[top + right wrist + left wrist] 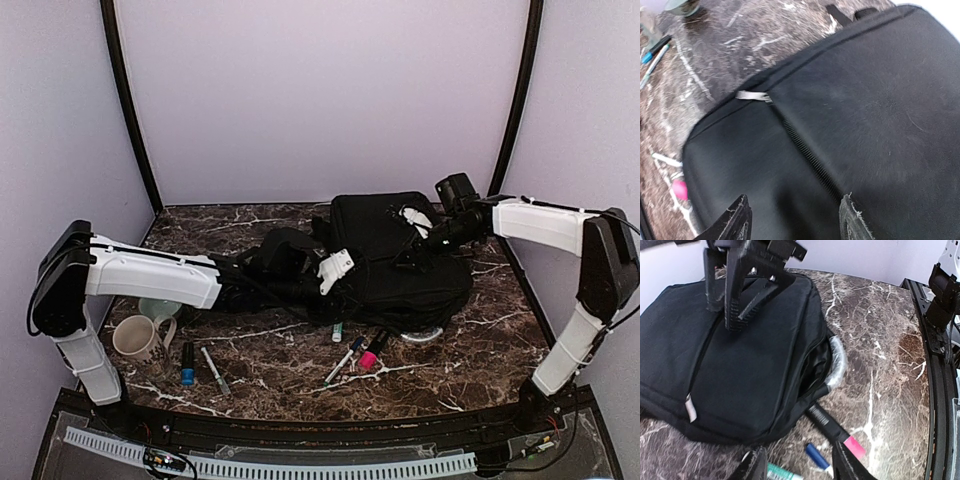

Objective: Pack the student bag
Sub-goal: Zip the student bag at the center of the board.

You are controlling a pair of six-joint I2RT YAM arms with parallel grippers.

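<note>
Since the student bag (400,265) lies mid-table and both right gripper (794,197) and left gripper (799,450) gape empty, I'd pinch the grey zip tab (751,95) at the right one's ten o'clock squarely

Black student bag (865,100) filling view, grey zipper pull (752,95); right pincer (795,197) parted above it; pink cap (679,190) left

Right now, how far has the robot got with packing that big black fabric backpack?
Early, it seems. Done: nothing clearly packed; I cannot tell what is inside the large black fabric backpack. In hand: nothing; the left gripper and right gripper are open over it. Left, probably: the pink-capped marker, blue-capped marker and white pen lie loose on the brown marble table.
</note>
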